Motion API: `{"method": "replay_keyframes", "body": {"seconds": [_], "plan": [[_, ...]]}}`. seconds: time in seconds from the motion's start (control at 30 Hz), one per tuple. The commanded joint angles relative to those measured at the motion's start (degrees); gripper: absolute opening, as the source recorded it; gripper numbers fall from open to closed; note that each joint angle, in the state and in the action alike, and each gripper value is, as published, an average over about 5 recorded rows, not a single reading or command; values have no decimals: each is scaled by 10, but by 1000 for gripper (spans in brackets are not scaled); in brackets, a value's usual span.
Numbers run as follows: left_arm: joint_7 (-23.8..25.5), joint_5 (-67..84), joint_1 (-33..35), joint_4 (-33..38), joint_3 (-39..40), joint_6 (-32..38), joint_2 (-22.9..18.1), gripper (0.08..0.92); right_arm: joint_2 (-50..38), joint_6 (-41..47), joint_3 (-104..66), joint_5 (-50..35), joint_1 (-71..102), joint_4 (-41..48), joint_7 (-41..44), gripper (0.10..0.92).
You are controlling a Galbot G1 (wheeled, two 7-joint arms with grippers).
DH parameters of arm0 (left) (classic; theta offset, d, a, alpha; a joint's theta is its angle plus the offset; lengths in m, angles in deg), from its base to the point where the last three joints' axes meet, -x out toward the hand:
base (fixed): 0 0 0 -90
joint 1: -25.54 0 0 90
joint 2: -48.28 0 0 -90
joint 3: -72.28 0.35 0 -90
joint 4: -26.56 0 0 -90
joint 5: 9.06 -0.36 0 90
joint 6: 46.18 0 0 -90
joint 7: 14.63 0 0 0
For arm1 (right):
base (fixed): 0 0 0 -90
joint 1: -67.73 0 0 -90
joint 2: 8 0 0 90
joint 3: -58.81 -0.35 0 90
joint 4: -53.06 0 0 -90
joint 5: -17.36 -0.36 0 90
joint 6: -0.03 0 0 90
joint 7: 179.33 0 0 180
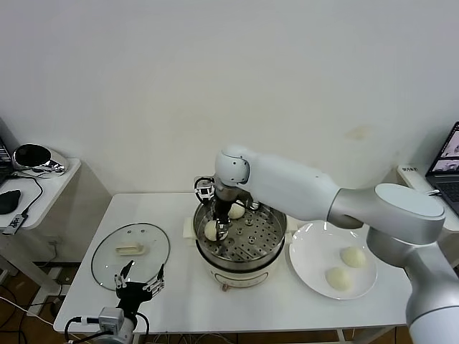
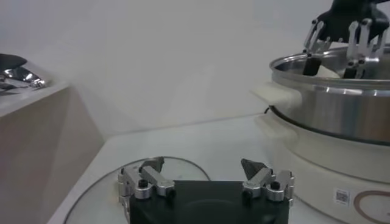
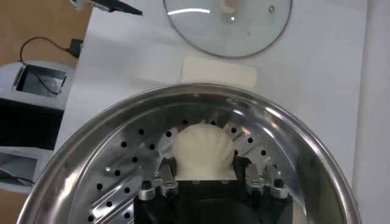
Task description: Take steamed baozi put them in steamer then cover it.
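The steamer point(image 1: 247, 269) stands mid-table, its perforated tray point(image 3: 122, 164) visible inside. My right gripper point(image 1: 217, 231) reaches down into it, shut on a cream-white baozi point(image 3: 203, 149) that sits low at the tray's left side, a finger pressed against each flank. A second baozi point(image 1: 236, 211) lies at the back of the tray. Two more baozi point(image 1: 353, 256) point(image 1: 338, 279) rest on the white plate point(image 1: 308, 244) to the right. The glass cover point(image 1: 130, 254) lies flat on the table at the left. My left gripper point(image 1: 140, 278) hovers open over the cover's near edge point(image 2: 97, 195), holding nothing.
A side table point(image 1: 43, 186) with a shiny object and cables stands at the far left. A laptop point(image 1: 448, 168) sits at the right edge. The steamer's cream side handle point(image 3: 219, 73) juts toward the cover.
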Motion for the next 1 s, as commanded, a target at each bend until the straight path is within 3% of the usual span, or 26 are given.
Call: {"method": "replay_keyframes", "body": {"seconds": [0.03, 0.27, 0.37, 0.77, 1.0], "plan": [[0, 0, -1, -3, 3, 0, -3, 823, 3, -1, -5, 4, 6, 0, -6, 604], [0, -1, 0, -3, 5, 0, -3, 823, -19, 1, -5, -4, -7, -20, -7, 785], [1, -1, 0, -2, 7, 0, -3, 823, -45, 3, -7, -10, -19, -44, -5, 817], [4, 9, -1, -9, 3, -6, 0, 823, -299, 2, 24, -110, -203, -237, 22, 823], [5, 14, -1, -13, 1, -11, 8, 823, -461, -24, 71, -71, -219, -304, 44, 823]]}}
